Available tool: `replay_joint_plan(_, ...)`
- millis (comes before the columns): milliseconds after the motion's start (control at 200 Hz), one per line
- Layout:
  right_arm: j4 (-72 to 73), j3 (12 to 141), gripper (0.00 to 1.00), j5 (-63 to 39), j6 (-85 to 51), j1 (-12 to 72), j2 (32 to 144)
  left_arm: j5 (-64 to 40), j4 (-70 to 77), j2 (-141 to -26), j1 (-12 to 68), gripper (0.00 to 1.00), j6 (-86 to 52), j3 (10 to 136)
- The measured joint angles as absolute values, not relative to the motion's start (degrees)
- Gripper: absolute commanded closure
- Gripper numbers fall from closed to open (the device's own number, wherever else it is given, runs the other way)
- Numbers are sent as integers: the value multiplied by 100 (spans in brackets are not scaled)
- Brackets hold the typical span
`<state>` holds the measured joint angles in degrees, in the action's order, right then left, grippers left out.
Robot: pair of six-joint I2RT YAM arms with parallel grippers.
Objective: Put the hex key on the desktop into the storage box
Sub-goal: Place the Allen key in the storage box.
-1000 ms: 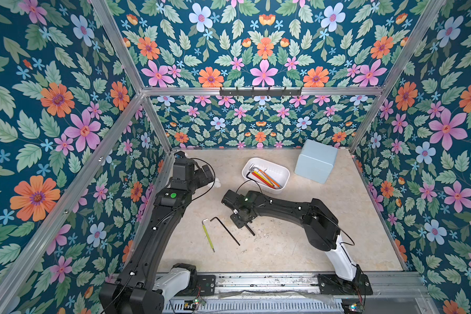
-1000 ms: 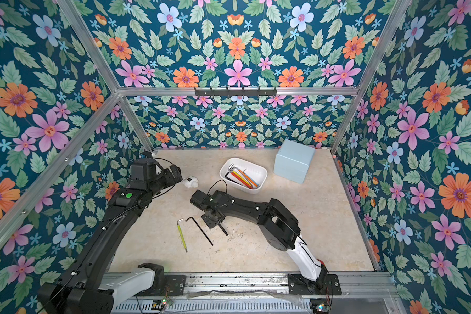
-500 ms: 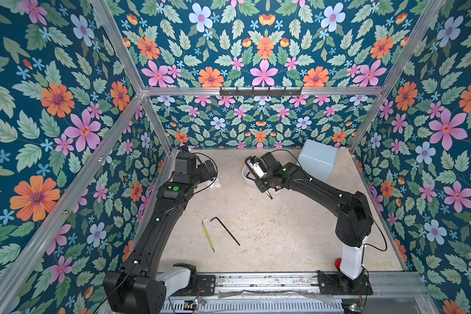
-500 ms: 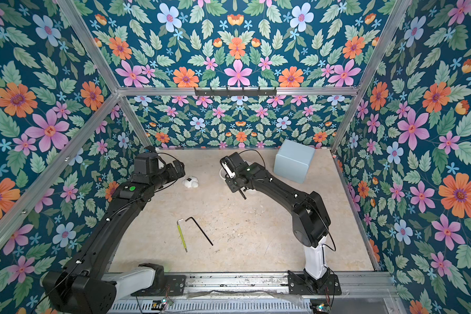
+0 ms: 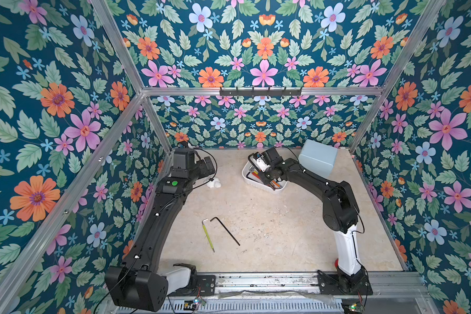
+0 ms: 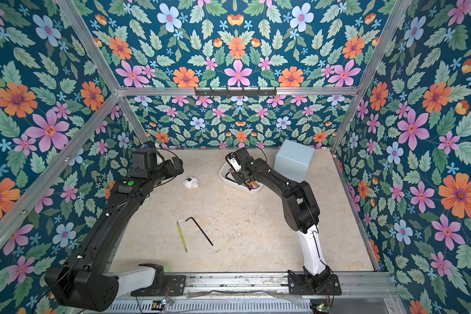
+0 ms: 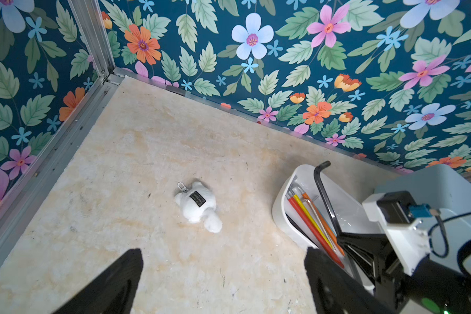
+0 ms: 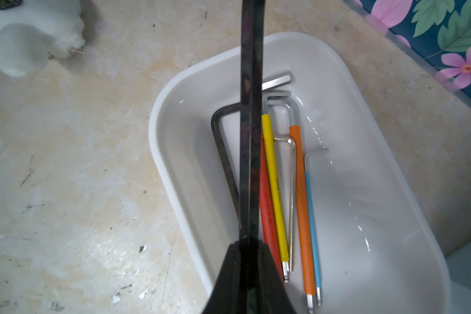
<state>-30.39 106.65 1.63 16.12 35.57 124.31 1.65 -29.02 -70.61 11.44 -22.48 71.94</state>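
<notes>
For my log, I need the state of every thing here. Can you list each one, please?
Right gripper: shut on black key, above box.
Left gripper: open, holds nothing.
Box: holds several keys.
Green key: flat on desktop.
Thin black key: flat on desktop.
Plush toy: lying on desktop.

Right gripper [image 8: 247, 244] carried from mid-desktop up toward 12 o'clock, now over the storage box [image 8: 174, 152], clamped on a black hex key [image 8: 252, 108], left arm raised slightly.
</notes>
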Motion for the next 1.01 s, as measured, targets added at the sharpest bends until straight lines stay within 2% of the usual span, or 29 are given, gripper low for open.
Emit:
replay_joint_plan(200,-3264,11537,100,172,1935,3463,12999,172,-3026,-7022,1046,1,-2198,7181)
replay_joint_plan(370,-3398,11719,100,150,2115,3371,13190,183,-3096,-7026,937,1,-2143,7188)
replay_joint_plan(660,-3306,10597,100,58,2233,3240,12962,161,-3068,-7199,882,1,-2126,7210)
replay_joint_plan(900,-3251,10516,100,-60,2235,3249,13010,49,-2893,-7317,873,1,-2305,7205)
replay_joint_plan(965,-3245,10530,85,-56,2235,3247,13043,51,-2875,-7314,873,1,-2373,7203)
replay_joint_plan(1005,-3253,10556,70,-56,2231,3247,13056,51,-2871,-7314,873,0,-2370,7201)
